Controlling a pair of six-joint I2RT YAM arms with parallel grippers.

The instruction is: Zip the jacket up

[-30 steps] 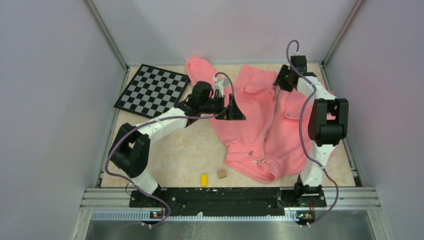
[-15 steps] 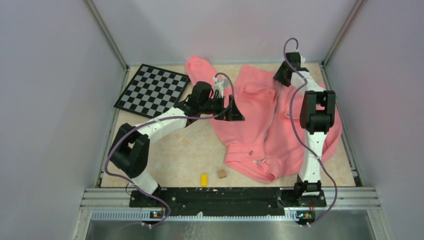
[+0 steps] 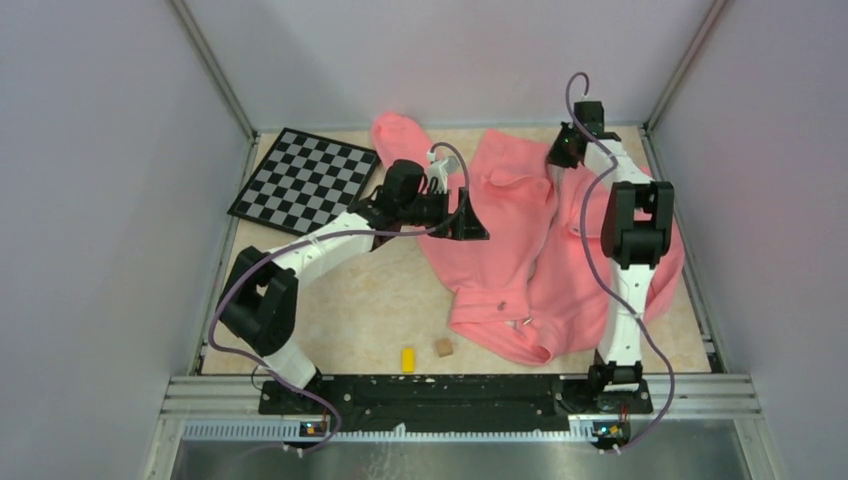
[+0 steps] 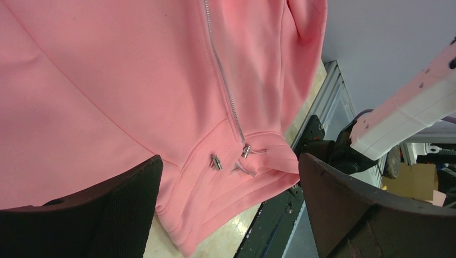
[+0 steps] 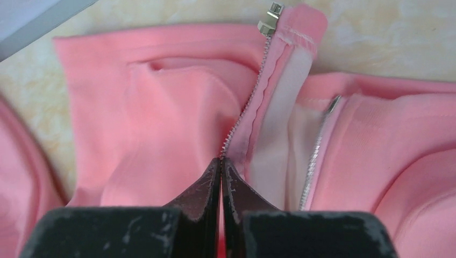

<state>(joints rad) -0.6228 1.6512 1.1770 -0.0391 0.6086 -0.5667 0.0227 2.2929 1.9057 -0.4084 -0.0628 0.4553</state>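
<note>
The salmon-pink jacket [image 3: 510,250] lies spread on the table, its hood toward me. In the left wrist view the jacket [image 4: 107,80] shows its light zipper [image 4: 223,80] undone, running down to metal-tipped drawstrings near the neck. My left gripper [image 3: 470,225] is open and empty at the jacket's left edge, and in its own view [image 4: 230,161] the jaws stand wide apart above the neck end. My right gripper [image 3: 560,155] is at the jacket's far end; in its own view [image 5: 221,161] it is shut on the jacket's zipper edge [image 5: 247,107], below a metal end piece [image 5: 270,19]. The paler lining [image 5: 279,134] shows beside it.
A checkerboard [image 3: 305,180] lies at the back left. A yellow block [image 3: 408,359] and a small brown cube [image 3: 444,347] sit near the front, left of the hood. A metal rail [image 3: 450,395] runs along the near edge. Walls close in both sides and the back.
My right arm has swung and stretched toward the back, carrying its gripper a little farther away along the jacket's far end. The left arm has not moved.
</note>
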